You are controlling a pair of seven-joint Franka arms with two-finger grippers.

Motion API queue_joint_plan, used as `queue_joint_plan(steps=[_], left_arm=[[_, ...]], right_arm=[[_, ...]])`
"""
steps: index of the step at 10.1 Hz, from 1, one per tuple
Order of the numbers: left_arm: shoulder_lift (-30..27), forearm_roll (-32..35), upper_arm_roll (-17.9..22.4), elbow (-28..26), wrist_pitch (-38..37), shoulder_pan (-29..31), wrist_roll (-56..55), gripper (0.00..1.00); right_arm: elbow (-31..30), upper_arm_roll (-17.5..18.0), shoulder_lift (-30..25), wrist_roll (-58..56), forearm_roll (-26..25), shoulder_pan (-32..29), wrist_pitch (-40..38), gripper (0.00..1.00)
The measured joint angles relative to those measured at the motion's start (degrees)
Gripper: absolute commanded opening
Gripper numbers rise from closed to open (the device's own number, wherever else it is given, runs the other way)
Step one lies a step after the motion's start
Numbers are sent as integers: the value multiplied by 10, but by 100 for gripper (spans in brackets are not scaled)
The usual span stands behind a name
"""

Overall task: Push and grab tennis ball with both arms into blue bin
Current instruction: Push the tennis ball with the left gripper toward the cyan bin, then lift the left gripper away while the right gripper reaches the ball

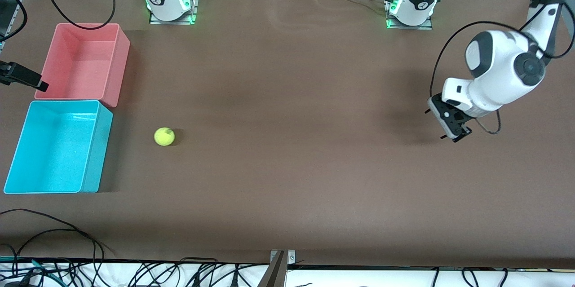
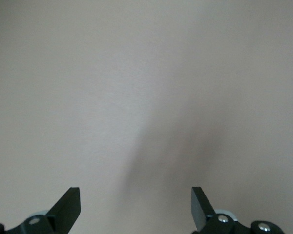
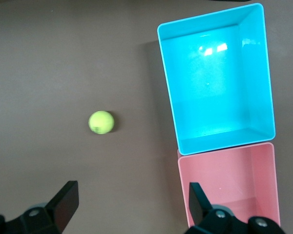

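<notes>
Tennis ball loose on the table beside the blue bin, both claws spread and empty.

The tennis ball (image 1: 164,136) sits on the brown table (image 1: 287,165) near the blue bin (image 1: 96,152), just off its wall on the side toward the left arm's end, not touching it. The pink bin (image 1: 117,67) stands right against the blue one, farther from the front camera. The left gripper (image 1: 453,138) hangs low over bare table at the left arm's end, well apart from the ball, its fingers (image 2: 68,207) spread wide with nothing between them. The right gripper (image 3: 132,204) is up over the bins' end of the table, looking down on ball and bins, fingers (image 3: 66,202) likewise apart and empty.
</notes>
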Motion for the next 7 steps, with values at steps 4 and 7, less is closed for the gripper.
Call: queue_joint_plan(steps=[4, 7], left_arm=[[-83, 0, 2, -1, 0, 40, -1, 100], [-120, 0, 8, 20, -45, 43, -28, 100]], right_arm=[[0, 4, 2, 1, 1, 4, -10, 100], [-7, 8, 20, 2, 1, 5, -34, 100]])
